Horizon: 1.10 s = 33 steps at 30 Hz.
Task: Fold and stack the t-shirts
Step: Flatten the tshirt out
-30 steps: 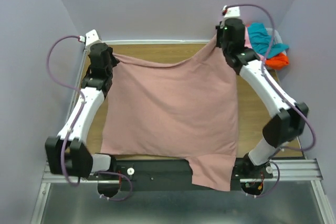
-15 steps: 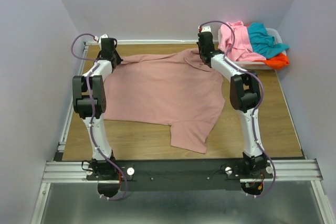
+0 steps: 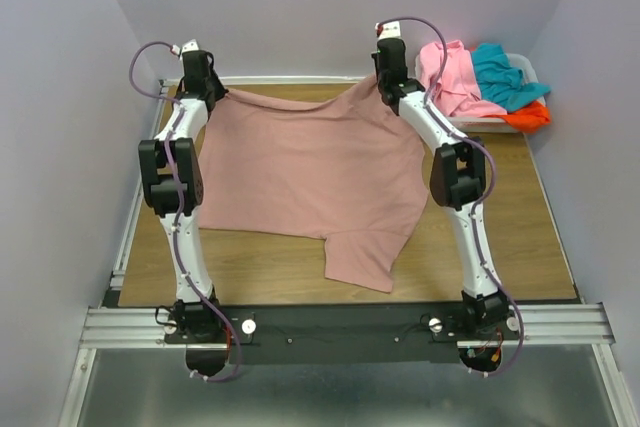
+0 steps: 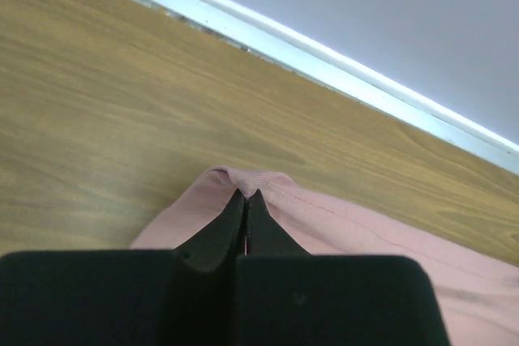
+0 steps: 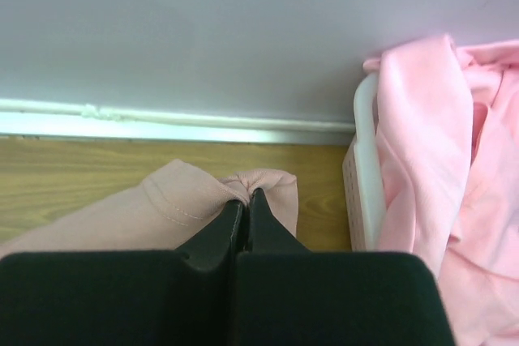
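Two grippers: left gripper (image 4: pixel 246 196) and right gripper (image 5: pixel 246 194), each pressed together on a pinch of the mauve-pink t-shirt (image 3: pixel 310 172).
Grip points: the shirt's two far corners, left and right.
Why so: holding both corners is probably to spread the cloth flat for folding.
Shirt position: mid-table (image 3: pixel 500 237), one sleeve trailing toward the near edge.
Waiting: bright pink tee (image 3: pixel 450 77), teal tee (image 3: pixel 500 72) and orange-red tee (image 3: pixel 530 115), heaped in the white basket (image 5: pixel 366 176), far right.
Hidden: no chest print shows. Whether the far edge touches the wood cannot be told.
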Each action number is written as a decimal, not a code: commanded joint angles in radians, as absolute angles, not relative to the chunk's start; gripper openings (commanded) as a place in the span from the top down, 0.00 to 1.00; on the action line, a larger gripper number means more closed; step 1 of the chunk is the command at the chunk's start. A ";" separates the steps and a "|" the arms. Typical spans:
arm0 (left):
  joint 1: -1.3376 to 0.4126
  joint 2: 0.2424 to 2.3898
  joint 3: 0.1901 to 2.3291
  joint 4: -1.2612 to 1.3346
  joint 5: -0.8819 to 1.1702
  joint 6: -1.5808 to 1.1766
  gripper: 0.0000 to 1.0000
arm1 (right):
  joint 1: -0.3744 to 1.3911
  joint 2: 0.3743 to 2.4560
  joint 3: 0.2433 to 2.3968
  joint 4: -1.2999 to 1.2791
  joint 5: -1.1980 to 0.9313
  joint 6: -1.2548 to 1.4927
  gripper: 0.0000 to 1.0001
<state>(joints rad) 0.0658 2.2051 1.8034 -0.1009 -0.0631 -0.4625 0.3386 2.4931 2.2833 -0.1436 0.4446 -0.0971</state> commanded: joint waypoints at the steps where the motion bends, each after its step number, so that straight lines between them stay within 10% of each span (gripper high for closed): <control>1: 0.078 2.288 1.954 -0.150 -0.019 -0.425 1.00 | 0.330 2.569 2.362 -0.100 0.423 -0.159 0.95; 5: 0.077 2.405 2.144 -0.193 -0.005 -0.416 0.57 | 0.322 2.649 2.434 -0.052 0.406 -0.204 0.80; 6: 0.078 2.422 2.178 -0.215 -0.005 -0.408 0.32 | 0.318 2.666 2.456 -0.038 0.411 -0.215 0.71; 9: 0.078 2.448 2.273 -0.259 -0.005 -0.408 0.01 | 0.313 2.706 2.523 -0.009 0.434 -0.232 0.44; 13: 0.078 2.346 2.195 -0.238 0.035 -0.425 0.01 | 0.316 2.587 2.432 -0.009 0.408 -0.180 0.00; 33: 0.067 1.356 0.819 -0.123 -0.078 -0.701 0.01 | 0.532 1.539 0.999 -0.086 0.083 0.504 0.00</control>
